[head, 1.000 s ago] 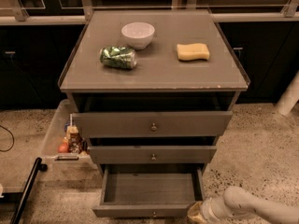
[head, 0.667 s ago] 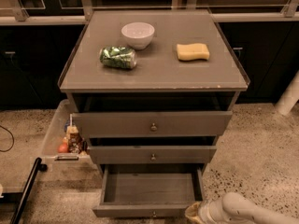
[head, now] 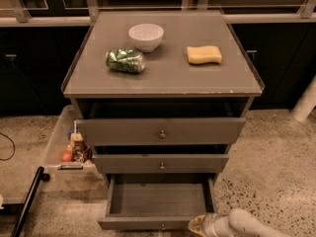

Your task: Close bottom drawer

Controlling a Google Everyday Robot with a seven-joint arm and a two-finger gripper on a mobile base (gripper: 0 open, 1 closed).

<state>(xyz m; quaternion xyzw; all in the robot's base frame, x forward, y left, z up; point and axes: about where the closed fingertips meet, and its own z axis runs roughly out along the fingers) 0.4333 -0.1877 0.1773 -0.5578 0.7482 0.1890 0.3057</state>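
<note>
Grey-brown wood forms the bottom drawer (head: 158,199), pulled well out at the cabinet's foot, its shallow box empty. At the front panel's right end sits the end effector (head: 198,225), partly cut off by the lower edge; whether it is spread or pressed together cannot be told. On the worktop (head: 168,80) lie a white bowl (head: 146,36), a green can (head: 125,60) and a yellow sponge (head: 204,54). Left of the cabinet, a clear bin (head: 55,137) holds small bottles, hard to make out.

I see a speckled stone floor (head: 276,162) in dim, warm light, with dark cabinets (head: 284,68) behind the grey-brown table (head: 168,78) and a pale rail (head: 266,19) along them. A clear bin (head: 57,137) stands at the table's left. The end effector (head: 199,225) sits low by the table's front right
</note>
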